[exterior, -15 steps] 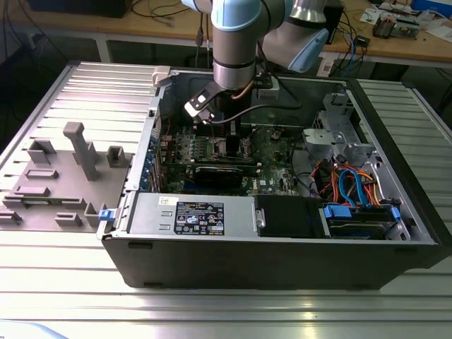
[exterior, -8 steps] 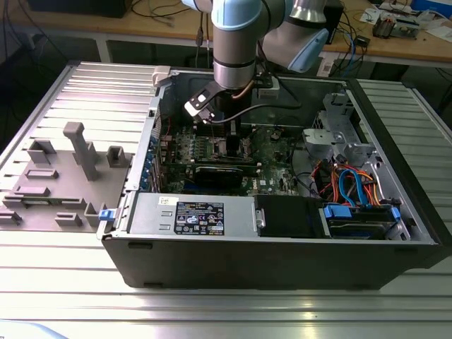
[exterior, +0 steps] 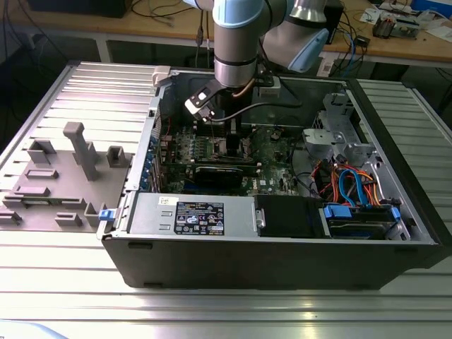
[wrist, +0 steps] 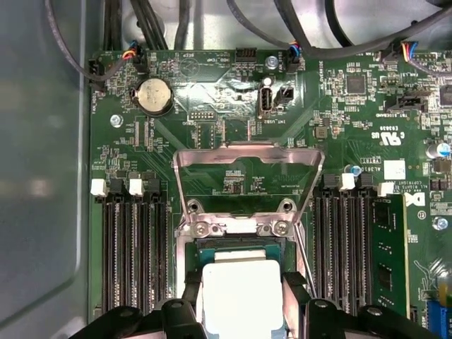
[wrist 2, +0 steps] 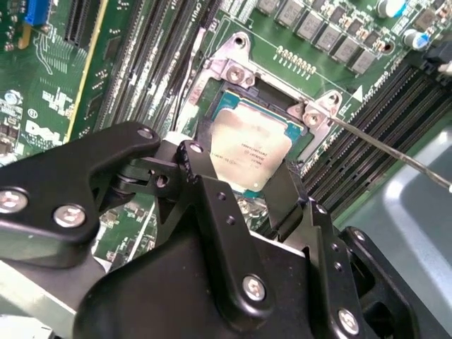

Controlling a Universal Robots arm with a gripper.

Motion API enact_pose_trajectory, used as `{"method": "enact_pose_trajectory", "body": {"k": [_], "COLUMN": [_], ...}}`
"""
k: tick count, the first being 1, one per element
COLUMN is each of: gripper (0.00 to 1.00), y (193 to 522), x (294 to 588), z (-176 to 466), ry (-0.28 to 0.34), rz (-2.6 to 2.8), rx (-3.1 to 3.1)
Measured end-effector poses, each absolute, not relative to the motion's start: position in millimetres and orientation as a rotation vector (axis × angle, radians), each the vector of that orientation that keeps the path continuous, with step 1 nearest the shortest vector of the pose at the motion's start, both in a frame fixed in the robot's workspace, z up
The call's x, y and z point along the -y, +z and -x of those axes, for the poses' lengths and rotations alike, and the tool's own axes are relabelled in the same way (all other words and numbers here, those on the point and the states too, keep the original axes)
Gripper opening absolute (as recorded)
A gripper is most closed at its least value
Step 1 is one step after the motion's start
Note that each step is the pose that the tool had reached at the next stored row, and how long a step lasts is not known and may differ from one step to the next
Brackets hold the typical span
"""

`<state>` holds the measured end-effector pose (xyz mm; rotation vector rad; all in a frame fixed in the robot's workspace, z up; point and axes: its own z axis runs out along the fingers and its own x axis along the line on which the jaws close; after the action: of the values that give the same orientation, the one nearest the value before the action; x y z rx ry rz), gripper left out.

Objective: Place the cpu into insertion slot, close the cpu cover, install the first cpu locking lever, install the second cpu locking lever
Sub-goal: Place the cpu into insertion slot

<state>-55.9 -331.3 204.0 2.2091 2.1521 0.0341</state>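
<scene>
**Robot tool closing on a cpu at the open socket of a desktop motherboard**

An open computer case (exterior: 282, 247) lies on a ribbed metal table (exterior: 212, 311), with the robot arm (exterior: 236, 42) reaching down into it. The black tool (wrist 2: 244, 176) is closing on the cpu (wrist: 242, 289) at two opposite edges, its fingers (wrist: 300, 311) not yet tight against them. The cpu, pale face up, sits inside the silver rim of the insertion slot (wrist: 212, 228) on the green motherboard (wrist: 212, 92). The cpu cover (wrist: 247, 157) stands raised at the slot's hinged edge. A thin lever rod (wrist 2: 395, 152) juts out beside the slot.
</scene>
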Motion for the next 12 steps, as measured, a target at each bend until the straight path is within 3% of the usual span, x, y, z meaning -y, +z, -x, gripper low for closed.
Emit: {"method": "enact_pose_trajectory", "body": {"k": [12], "gripper": [0.54], "y": [199.7], "x": [331.3], "z": [54.7], "ry": [0.032], "rz": [-2.243], "rx": [-2.116]}}
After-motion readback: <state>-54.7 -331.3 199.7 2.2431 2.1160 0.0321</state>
